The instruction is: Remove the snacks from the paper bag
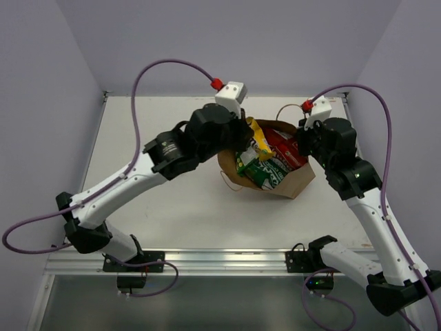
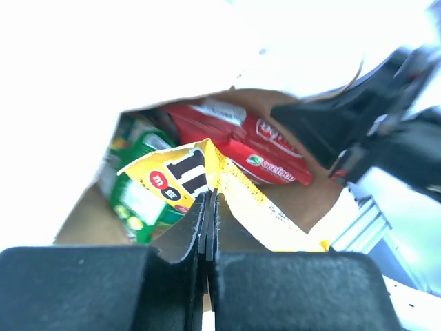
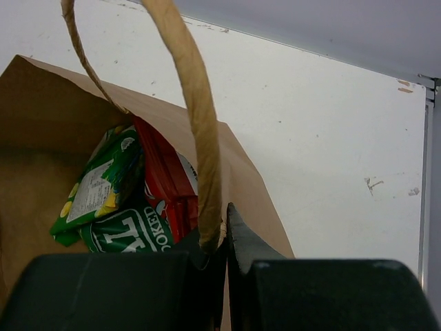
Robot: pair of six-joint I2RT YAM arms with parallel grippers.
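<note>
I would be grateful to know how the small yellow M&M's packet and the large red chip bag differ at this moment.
The small yellow M&M's packet is pinched between the shut fingers of the left gripper; nothing holds the large red chip bag. The yellow packet looks smaller than the red bag. The yellow packet is above the opening, the red bag deeper behind it. Only the red bag is within the brown paper bag.
</note>
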